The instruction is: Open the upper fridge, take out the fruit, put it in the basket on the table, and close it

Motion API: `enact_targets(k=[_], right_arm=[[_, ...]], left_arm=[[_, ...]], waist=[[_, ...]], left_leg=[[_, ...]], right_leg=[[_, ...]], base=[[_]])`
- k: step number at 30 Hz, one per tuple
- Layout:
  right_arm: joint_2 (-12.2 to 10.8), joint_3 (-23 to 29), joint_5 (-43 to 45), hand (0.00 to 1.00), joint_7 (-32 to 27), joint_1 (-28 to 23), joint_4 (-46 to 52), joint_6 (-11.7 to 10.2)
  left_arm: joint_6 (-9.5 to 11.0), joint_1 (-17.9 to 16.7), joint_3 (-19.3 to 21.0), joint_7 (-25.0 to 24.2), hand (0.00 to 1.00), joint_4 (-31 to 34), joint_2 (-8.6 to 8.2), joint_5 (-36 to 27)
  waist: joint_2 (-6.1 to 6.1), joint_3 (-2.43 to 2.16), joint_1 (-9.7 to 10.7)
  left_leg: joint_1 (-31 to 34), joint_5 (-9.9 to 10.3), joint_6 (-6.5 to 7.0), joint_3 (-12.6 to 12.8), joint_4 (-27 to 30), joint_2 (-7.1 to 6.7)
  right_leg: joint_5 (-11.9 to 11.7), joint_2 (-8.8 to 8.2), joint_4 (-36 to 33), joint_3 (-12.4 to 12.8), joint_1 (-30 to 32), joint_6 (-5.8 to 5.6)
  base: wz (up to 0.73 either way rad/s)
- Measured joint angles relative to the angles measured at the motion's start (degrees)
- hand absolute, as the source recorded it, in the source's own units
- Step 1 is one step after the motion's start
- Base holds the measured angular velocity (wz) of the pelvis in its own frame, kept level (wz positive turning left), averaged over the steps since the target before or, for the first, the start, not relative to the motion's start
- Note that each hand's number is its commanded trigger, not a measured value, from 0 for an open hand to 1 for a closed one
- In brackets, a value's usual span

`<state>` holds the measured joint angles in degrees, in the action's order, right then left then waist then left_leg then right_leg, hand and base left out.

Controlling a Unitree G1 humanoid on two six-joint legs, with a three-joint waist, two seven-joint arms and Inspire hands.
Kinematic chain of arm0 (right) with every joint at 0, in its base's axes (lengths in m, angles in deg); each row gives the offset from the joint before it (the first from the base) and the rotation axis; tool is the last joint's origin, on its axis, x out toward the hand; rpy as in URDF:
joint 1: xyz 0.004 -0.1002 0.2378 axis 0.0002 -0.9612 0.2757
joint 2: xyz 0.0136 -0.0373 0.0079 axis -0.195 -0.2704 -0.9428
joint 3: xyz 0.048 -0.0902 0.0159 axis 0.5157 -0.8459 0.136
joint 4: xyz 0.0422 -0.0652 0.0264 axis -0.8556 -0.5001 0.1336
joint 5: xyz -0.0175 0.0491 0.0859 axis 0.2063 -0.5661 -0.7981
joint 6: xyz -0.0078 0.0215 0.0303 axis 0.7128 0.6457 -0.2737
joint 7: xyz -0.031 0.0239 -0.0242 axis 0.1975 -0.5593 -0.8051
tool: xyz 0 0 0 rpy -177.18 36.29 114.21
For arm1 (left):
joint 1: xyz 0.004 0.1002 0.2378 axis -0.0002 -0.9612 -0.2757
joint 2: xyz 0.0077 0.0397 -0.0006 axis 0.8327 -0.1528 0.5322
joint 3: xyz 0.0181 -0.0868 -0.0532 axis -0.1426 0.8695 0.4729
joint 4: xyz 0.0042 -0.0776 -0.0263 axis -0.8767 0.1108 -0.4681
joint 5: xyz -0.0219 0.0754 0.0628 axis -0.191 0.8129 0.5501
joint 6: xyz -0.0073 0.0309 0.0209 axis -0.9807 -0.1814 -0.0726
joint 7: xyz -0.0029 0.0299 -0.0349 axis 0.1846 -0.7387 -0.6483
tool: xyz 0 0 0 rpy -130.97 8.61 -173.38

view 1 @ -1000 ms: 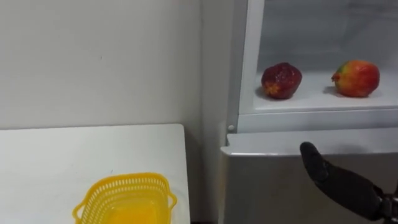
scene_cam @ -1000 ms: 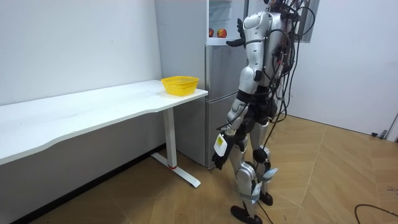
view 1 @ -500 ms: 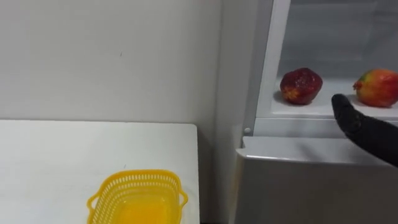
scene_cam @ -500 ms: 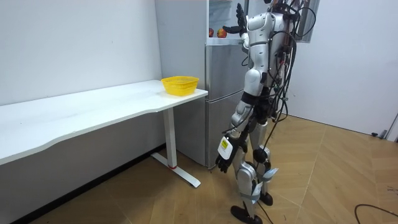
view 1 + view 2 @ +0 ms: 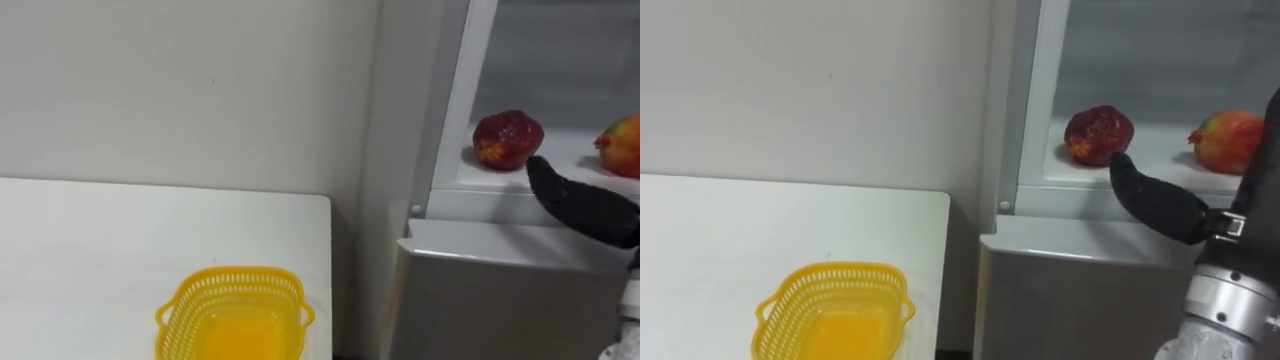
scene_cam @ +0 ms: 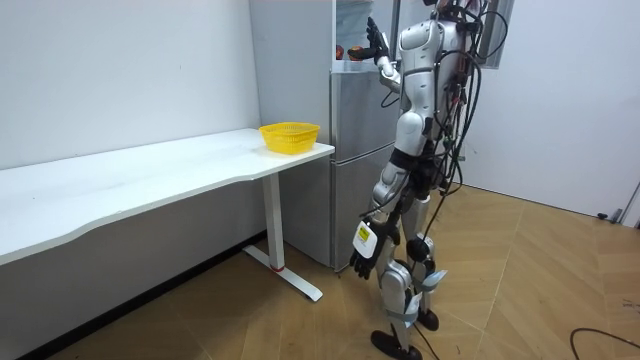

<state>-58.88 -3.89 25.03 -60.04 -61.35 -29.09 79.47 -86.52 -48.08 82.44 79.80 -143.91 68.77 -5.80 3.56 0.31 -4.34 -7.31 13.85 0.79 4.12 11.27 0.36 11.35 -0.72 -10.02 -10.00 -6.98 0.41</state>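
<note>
Room view: we see the robot standing upright before the fridge (image 6: pixel 352 150), just past the table's end, its right hand (image 6: pixel 377 45) raised to the open upper compartment.
Right hand: the fingers are straight and spread, curled around nothing.
Left hand: the left hand (image 6: pixel 361 266) hangs by the thigh, far below the raised fingers; we cannot tell how its fingers stand.
Upper compartment: its shelf (image 5: pixel 470 188) carries two fruits. The dark red fruit (image 5: pixel 508 139) sits just above the leading fingertip (image 5: pixel 538 178); we cannot tell whether they touch. The red-and-yellow fruit (image 5: pixel 623 147) lies to the right of that fingertip, apart from the dark one.
Basket: the yellow basket (image 5: pixel 237 272) stands well to the left of the fingers and lower down.
Change: a second ago the right hand was before the lower door, under the shelf; half a second ago it had reached shelf height, short of the dark red fruit; now its tip is beside that fruit. We also see the eye views shifted sideways, which is the camera's own move; fruits and basket lie as they did.
Surface: the white table (image 5: pixel 100 250) bears the basket near its fridge-side end.
Room: a plain pale wall (image 5: pixel 180 90) stands behind the table; the floor (image 6: pixel 520 300) is wood.
</note>
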Motion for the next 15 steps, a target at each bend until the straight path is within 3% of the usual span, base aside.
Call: enact_targets(k=[5,15], right_arm=[[1.4,-0.6,0.0,0.0,2.7,1.9,-1.2,2.2],[4.8,-1.1,-1.3,0.0,5.6,4.8,-5.4,3.6]], left_arm=[[-0.6,-0.1,0.4,-1.3,0.0,2.3,0.0,1.6],[-1.3,-0.3,1.8,-2.2,0.0,4.0,0.5,2.6]], waist=[[0.28,0.1,-1.1],[2.26,-0.01,-2.5]], left_leg=[[0.2,0.0,0.01,-0.3,0.1,0.01],[0.6,0.0,-0.01,-2.2,0.5,-0.14]], right_leg=[[0.0,0.0,-0.4,0.0,0.2,0.0],[0.0,-0.18,-0.6,-1.7,-0.5,0.0]], base=[[0.0],[0.08]])
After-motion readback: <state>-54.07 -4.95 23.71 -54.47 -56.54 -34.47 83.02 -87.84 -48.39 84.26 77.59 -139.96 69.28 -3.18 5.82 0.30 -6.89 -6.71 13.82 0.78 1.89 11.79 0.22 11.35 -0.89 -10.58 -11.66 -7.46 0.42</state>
